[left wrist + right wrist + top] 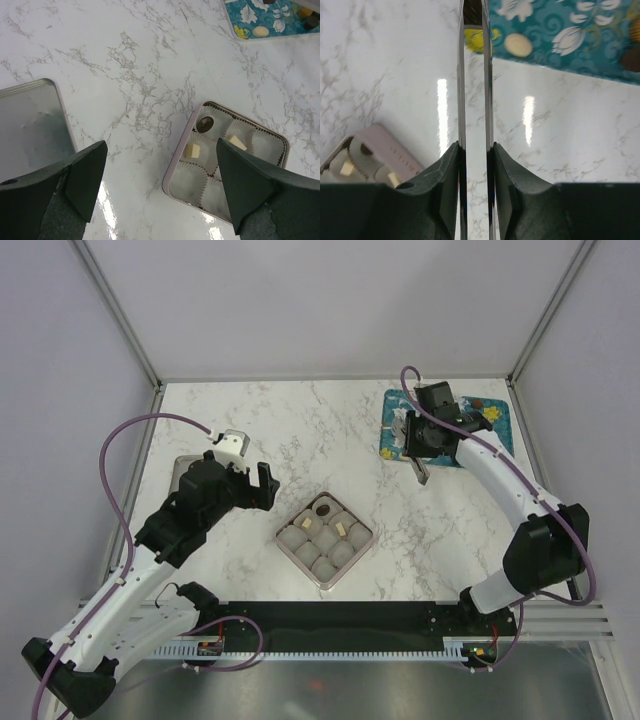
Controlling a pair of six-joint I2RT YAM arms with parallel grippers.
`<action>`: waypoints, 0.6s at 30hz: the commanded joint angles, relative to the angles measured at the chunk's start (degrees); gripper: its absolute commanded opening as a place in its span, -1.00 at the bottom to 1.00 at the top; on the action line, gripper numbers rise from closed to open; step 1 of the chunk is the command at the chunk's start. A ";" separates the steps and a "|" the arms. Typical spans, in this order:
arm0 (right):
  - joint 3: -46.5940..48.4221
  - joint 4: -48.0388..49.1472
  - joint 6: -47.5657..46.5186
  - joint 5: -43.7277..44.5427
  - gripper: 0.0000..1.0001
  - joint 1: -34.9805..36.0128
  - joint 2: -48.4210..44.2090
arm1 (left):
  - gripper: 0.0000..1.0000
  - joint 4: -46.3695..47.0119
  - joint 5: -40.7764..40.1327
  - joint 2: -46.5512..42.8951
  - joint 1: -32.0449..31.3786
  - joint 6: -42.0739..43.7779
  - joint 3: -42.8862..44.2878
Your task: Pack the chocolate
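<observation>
Two thin blades of tongs held in right gripper (473,20) nearly together with a narrow gap. Tips cut off at frame top, so cannot tell if the tongs pinch anything. Teal mat (560,30) beyond tips, partly hidden under arm in top view. Chocolate (518,45) there: cream oval just right of blades, two brown pieces clipped at frame edge. Left gripper (161,145) fingers wide apart, empty. Box (179,154) between and beyond them: nine paper cups (325,562), three filled: one dark round piece (205,123), two cream blocks (193,150). Tin lid (30,125) left of left finger.
</observation>
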 commanded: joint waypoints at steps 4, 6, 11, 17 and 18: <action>-4.93 -4.97 -0.99 -4.16 -0.33 11.62 -9.93 | 0.96 1.14 -1.53 -0.67 -0.01 0.03 0.93; -7.21 -6.03 -0.46 -6.08 -0.32 15.05 -12.23 | 0.96 1.14 -1.53 -0.68 -0.01 -0.05 0.84; -10.99 -10.60 0.16 -12.15 -0.34 21.12 -19.09 | 0.96 1.14 -1.35 -0.32 -0.01 -0.05 1.01; -15.48 -10.70 3.05 -16.12 -0.34 28.77 -24.36 | 0.96 1.14 -1.35 -0.24 -0.01 -0.14 1.10; -16.79 -10.26 3.58 -16.12 -0.34 30.60 -24.63 | 0.96 1.23 -1.44 -0.32 -0.01 -0.14 1.01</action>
